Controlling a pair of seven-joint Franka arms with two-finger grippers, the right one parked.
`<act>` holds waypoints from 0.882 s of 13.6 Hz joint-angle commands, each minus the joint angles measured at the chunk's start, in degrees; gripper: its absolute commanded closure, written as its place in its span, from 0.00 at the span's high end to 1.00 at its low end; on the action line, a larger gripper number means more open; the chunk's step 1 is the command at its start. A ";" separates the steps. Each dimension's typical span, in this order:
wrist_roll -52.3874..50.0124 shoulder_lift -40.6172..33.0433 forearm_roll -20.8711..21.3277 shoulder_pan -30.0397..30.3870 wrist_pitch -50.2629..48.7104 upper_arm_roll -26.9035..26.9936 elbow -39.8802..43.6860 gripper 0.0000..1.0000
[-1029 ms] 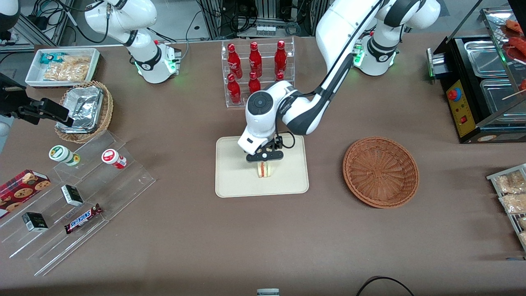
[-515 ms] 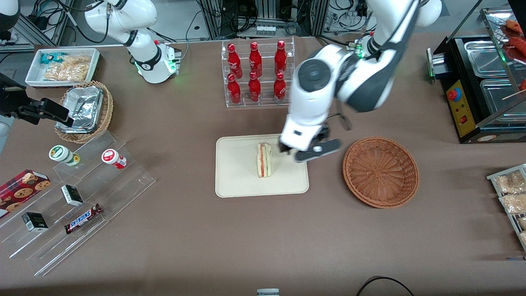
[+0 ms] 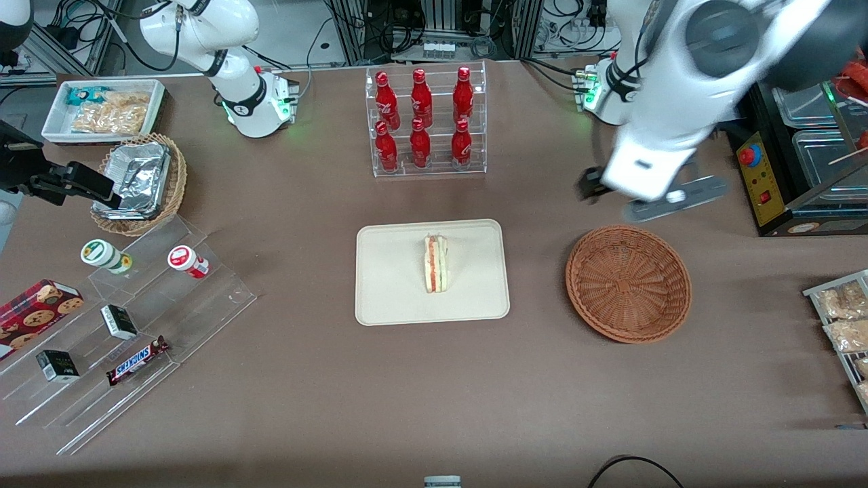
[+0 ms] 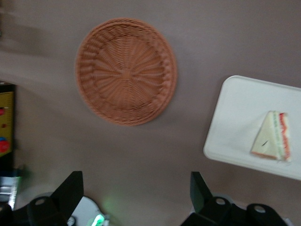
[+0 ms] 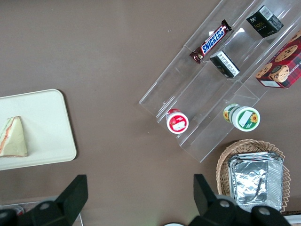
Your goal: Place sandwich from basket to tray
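The sandwich (image 3: 435, 263) stands on its edge near the middle of the cream tray (image 3: 393, 298), red and green filling facing up. The reddish-brown basket (image 3: 628, 283) lies empty beside the tray, toward the working arm's end. My left gripper (image 3: 668, 203) is open and empty, raised high over the table, farther from the front camera than the basket. The left wrist view shows its spread fingers (image 4: 70, 193) over bare tabletop, with the basket (image 4: 126, 70), tray (image 4: 235, 122) and sandwich (image 4: 273, 141) below. The right wrist view also shows the sandwich (image 5: 11, 137) on the tray (image 5: 47, 117).
A clear rack of red bottles (image 3: 424, 122) stands farther back than the tray. A black food warmer (image 3: 793, 156) and a rack of packets (image 3: 844, 318) are at the working arm's end. A stepped acrylic shelf (image 3: 129, 318), foil basket (image 3: 139, 179) and white bin (image 3: 102, 108) lie toward the parked arm's end.
My gripper let go of the sandwich on the tray, then rose and swung away past the basket toward the working arm's base. The sandwich stays on the tray.
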 commanded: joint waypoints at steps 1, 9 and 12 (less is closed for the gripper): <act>10.15 -6.82 -0.62 6.57 -3.81 -0.54 -4.14 1.00; 25.31 -9.15 -0.89 16.45 -3.65 -2.74 -5.24 1.00; 29.96 -8.78 -1.06 16.88 -1.73 -2.65 -4.59 1.00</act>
